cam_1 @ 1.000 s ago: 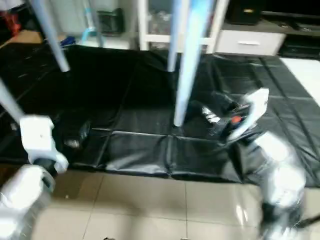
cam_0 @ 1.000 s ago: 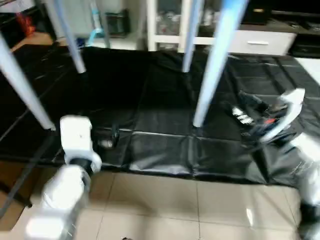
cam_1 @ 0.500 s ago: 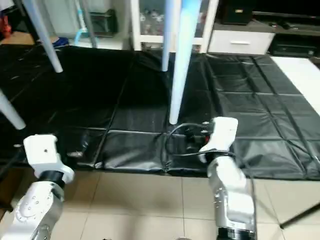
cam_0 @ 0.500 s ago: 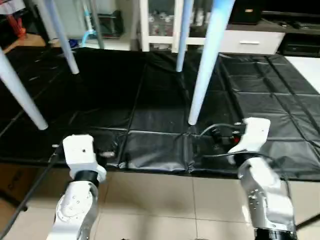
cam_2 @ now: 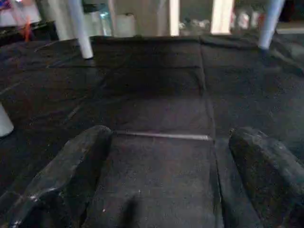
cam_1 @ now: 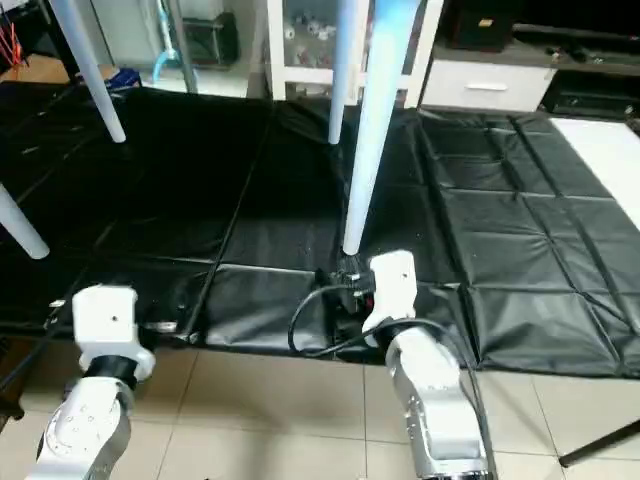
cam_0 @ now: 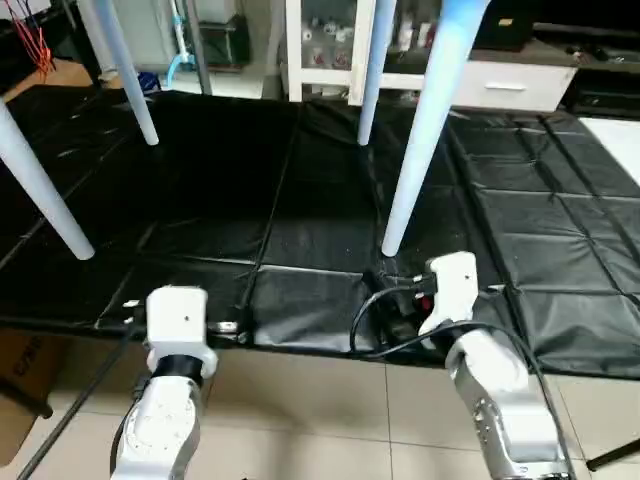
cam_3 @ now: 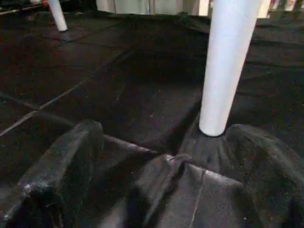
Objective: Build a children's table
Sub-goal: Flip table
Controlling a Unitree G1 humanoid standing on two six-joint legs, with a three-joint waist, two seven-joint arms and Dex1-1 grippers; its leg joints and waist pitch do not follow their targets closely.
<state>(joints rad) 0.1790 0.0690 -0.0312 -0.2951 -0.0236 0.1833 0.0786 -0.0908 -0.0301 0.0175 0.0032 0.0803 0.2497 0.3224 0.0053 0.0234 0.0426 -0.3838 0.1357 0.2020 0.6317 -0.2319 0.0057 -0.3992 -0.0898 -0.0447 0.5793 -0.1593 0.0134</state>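
I have the children's table standing on its four white legs on the black mat (cam_0: 300,200), which covers a work table above the tiled floor (cam_0: 330,410). From my head camera the nearest leg (cam_0: 415,150) comes down just right of centre and its foot rests on the mat at about 11 o'clock from my right tool (cam_3: 156,142). Another leg (cam_0: 40,185) plants at 9 o'clock near the mat's left edge, and two more, the far left leg (cam_0: 125,70) and the far centre leg (cam_0: 370,70), stand toward 11 and 12 o'clock. The tabletop itself is above my view.

My left tool (cam_2: 156,180) sits low at 7 o'clock over the near edge of the mat, its fingers (cam_2: 71,171) spread wide with nothing between them. My right tool is low at 5 o'clock, its black fingers (cam_3: 61,156) also spread wide and empty, with the foot of the nearest leg just beyond them, close to one finger; I cannot tell if it touches. A black cable (cam_0: 370,320) loops beside that wrist.

At 12 o'clock beyond the mat I see a white cabinet (cam_0: 330,40).
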